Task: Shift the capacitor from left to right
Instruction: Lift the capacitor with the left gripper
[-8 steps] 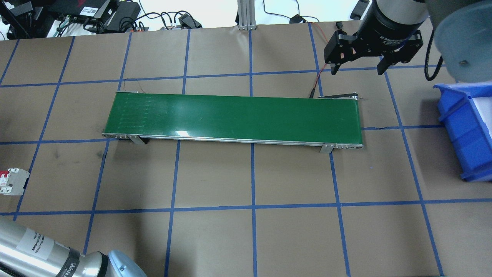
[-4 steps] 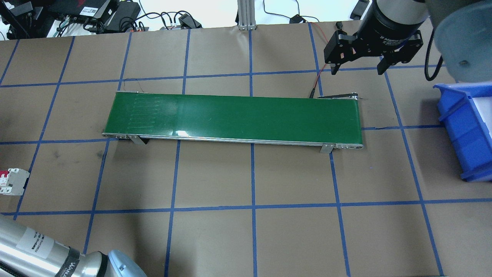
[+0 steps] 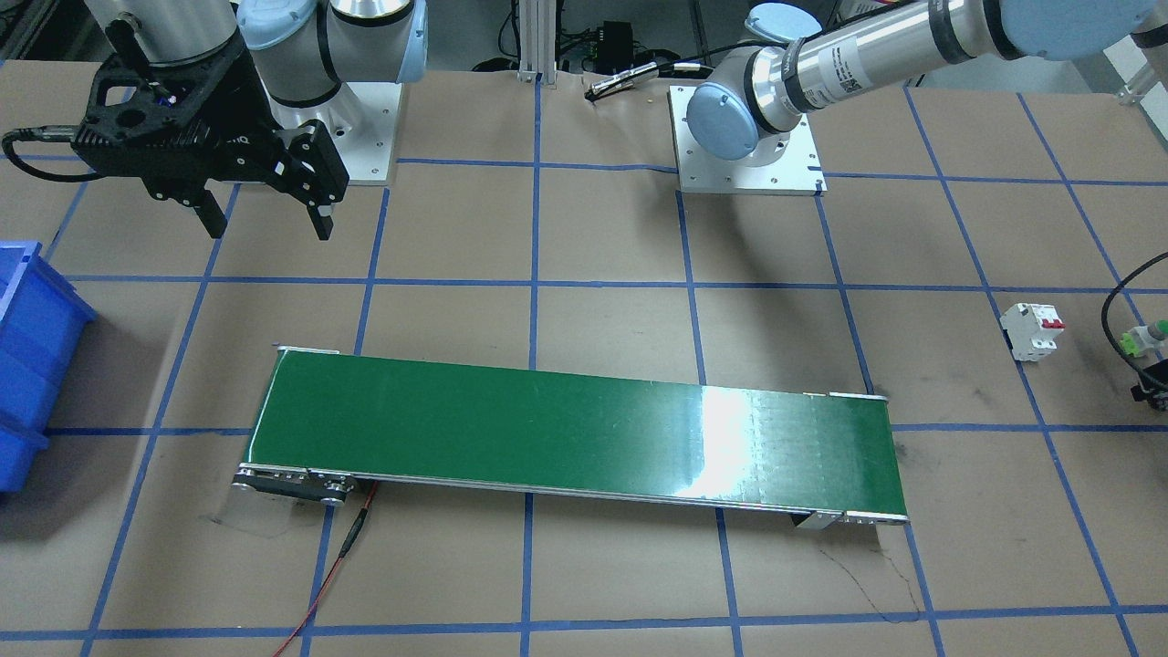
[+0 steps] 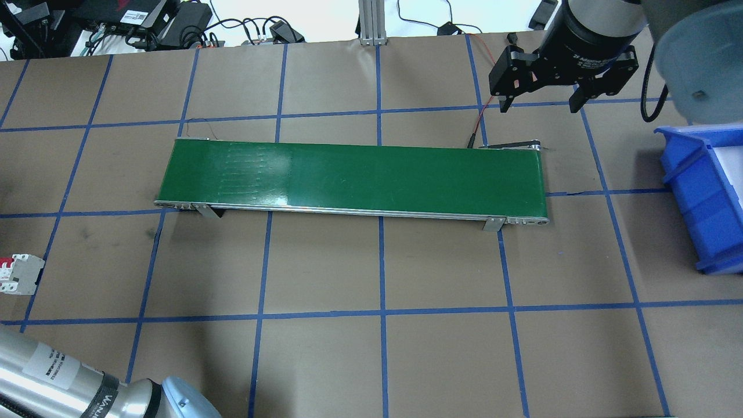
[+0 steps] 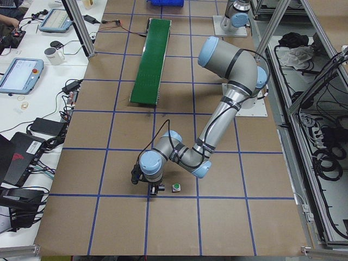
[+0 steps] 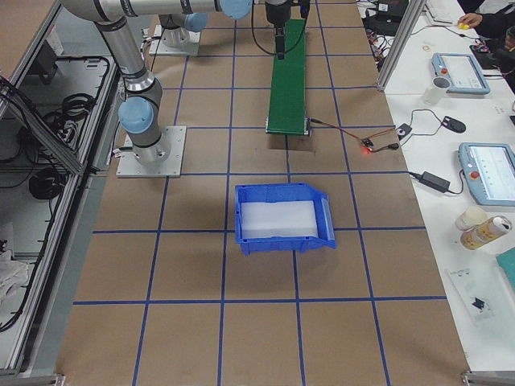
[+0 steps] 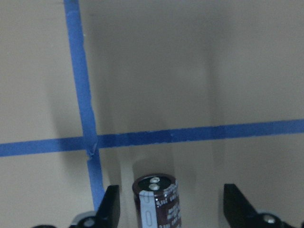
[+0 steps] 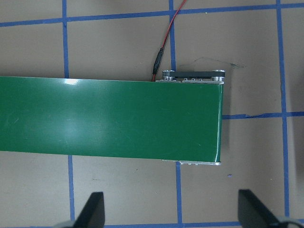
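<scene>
The capacitor point(image 7: 156, 202) is a small dark maroon cylinder with a white stripe and two silvery terminals on its end. It shows only in the left wrist view, on the brown paper just below a blue tape cross. My left gripper point(image 7: 173, 211) is open around it, with gaps on both sides and the left finger point(image 7: 111, 204) nearer. In the exterior left view this gripper point(image 5: 148, 182) is low over the table, far from the conveyor. My right gripper point(image 4: 540, 104) is open and empty, held above the table behind the conveyor's right end; it also shows in the front-facing view point(image 3: 270, 228).
A green conveyor belt point(image 4: 354, 177) runs across the table's middle. A blue bin point(image 4: 705, 191) stands at the right. A white breaker with red switches point(image 4: 20, 274) sits at the left edge. A green-capped push button point(image 5: 175, 188) lies beside my left gripper.
The ribbed patch on the green belt has moved to the right, so the belt is running. Both arms stay almost still.
</scene>
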You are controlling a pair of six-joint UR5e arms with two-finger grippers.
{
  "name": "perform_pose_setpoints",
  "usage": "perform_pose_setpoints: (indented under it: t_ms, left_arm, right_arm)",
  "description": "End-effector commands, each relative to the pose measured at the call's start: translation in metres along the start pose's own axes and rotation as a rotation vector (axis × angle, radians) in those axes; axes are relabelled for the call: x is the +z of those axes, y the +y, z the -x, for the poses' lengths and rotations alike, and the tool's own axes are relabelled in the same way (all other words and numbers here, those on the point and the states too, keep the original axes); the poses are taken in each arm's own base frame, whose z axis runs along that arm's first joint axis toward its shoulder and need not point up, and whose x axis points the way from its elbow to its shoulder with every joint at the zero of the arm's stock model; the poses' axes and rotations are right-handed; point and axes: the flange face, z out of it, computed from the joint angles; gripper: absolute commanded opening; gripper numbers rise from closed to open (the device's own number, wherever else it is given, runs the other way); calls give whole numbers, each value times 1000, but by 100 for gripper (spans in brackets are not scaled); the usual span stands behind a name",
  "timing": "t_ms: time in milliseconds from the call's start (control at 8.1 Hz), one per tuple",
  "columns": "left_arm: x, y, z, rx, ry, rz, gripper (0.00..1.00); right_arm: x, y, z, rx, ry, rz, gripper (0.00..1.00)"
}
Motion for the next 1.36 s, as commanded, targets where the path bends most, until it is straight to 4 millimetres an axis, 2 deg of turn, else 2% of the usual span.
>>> perform_pose_setpoints:
  t_ms: [0, 123, 247, 494, 617, 741, 864, 988, 1235]
  left_arm:
    - [0, 0, 0, 11, -2, 4, 26]
    - [0, 2, 1, 23, -3, 5, 12]
    - [-1, 2, 1, 23, -3, 7, 2]
    - [-27, 4, 0, 20, -21, -3, 0]
    - [-51, 3, -4, 8, -39, -24, 0]
    - [-86, -2, -23, -16, -28, -25, 0]
    - [-128, -13, -55, -55, -16, -21, 0]
    - [-159, -39, -104, -52, -3, -10, 0]
    - [-193, -93, -211, -21, -9, 18, 0]
  right_arm:
    - [0, 0, 0, 0, 0, 0, 100]
    - [0, 0, 0, 0, 0, 0, 100]
    - [0, 0, 0, 0, 0, 0, 100]
    - [0, 0, 0, -1, 0, 0, 100]
    - [-1, 0, -1, -9, 0, -2, 100]
    - [-1, 0, -1, -6, 0, -2, 100]
    - [-1, 0, -1, -4, 0, -2, 100]
    - [-1, 0, -1, -6, 0, 0, 100]
    - [-1, 0, -1, -3, 0, 0, 100]
